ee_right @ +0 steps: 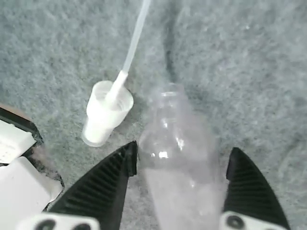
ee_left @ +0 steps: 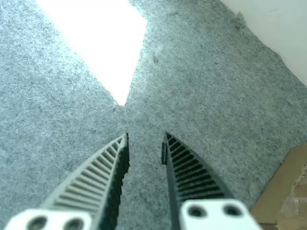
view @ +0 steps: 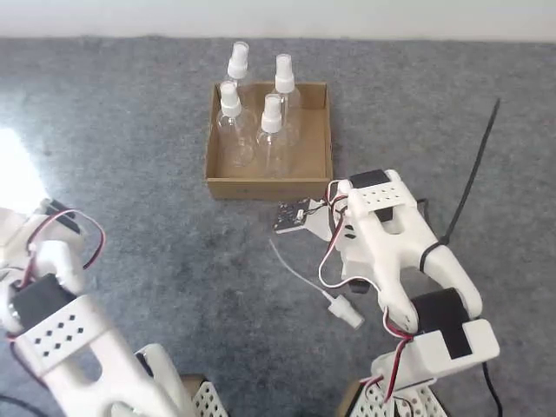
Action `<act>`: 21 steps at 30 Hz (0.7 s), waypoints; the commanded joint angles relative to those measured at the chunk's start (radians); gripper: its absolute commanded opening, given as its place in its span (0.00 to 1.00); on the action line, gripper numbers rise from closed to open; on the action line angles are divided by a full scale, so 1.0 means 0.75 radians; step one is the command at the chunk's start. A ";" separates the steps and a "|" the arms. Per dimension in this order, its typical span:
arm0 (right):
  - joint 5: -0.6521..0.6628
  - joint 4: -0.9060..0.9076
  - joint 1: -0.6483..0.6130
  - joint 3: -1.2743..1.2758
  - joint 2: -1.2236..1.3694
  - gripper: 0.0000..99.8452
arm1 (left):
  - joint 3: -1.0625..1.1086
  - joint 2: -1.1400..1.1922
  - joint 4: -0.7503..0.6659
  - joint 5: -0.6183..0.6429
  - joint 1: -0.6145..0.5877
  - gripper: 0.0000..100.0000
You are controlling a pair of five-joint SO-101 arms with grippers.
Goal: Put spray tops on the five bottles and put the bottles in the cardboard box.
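Grey carpet (view: pixel 130 174): right gripper (ee_right: pixel 182 153) spread wide astride uncapped bottle (ee_right: pixel 177 139), spray top (ee_right: pixel 106 115) just outside one finger. Advisable: clamp mid-body, gently, neck clear. Left gripper (ee_left: pixel 145 143) parted, empty.

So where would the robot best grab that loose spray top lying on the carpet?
By the white cap, I'd guess, pinched across its round sides from above. It lies on its side, and its tube looks too thin and bendy to hold. The topless bottle lies close beside it, so come in carefully.
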 commanded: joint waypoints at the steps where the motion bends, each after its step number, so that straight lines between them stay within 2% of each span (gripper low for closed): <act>1: 0.037 0.011 0.015 -0.061 -0.087 0.28 | -0.011 -0.035 -0.035 0.006 0.004 0.11; 6: 0.143 0.011 0.017 -0.008 -0.087 0.28 | -0.011 -0.035 -0.035 0.006 0.004 0.11; 21: 0.143 -0.116 -0.034 0.092 -0.087 0.26 | -0.011 -0.035 -0.035 0.006 0.006 0.11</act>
